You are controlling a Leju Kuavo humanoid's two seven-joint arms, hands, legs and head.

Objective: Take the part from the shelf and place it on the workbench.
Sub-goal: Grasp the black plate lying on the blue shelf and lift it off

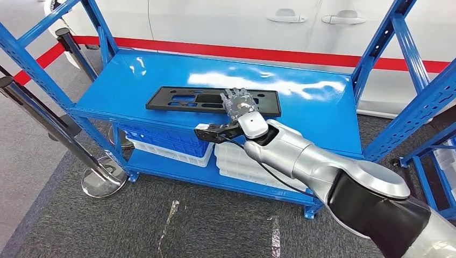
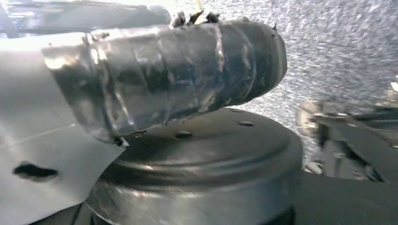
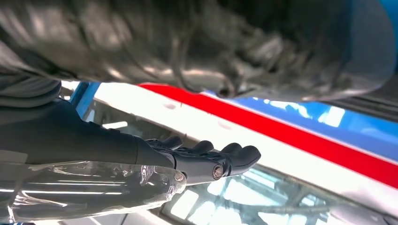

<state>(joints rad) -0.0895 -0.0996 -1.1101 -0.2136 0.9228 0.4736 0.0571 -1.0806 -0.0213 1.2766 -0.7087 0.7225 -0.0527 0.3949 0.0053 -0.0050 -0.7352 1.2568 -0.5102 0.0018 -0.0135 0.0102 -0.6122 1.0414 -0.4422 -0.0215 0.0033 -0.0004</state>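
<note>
Step in hand: the reach. The part (image 1: 212,100), a flat black plate with cut-outs, lies on the top deck of the blue shelf (image 1: 322,115), toward the front edge, not yet lifted. The right hand (image 1: 240,104) is above its right half, palm down. In the right wrist view the fingers (image 3: 237,154) lie stretched out side by side, nothing between them and the thumb (image 3: 94,187), so no grip yet. Can't tell from the head view whether the fingertips touch the plate or hover just over it.

Next move, as I read it: the plate is thin and lies flat on a slick deck, so a pinch from above probably won't bite. The hand likely needs the front edge, thumb under and fingers on top, or to slide the plate out over the lip first. Then lift level and turn to the workbench.

Hard to make out:
- the left hand (image 2: 178,75): wrist view is blurred, with a wrapped thumb-like shape against a dark round body part; fingers hidden, state unknown
- the plate's right end, partly covered by the right hand
- the workbench; drop-off spot unknown
- white crates (image 1: 236,161) on the lower deck, half hidden by the arm
</note>
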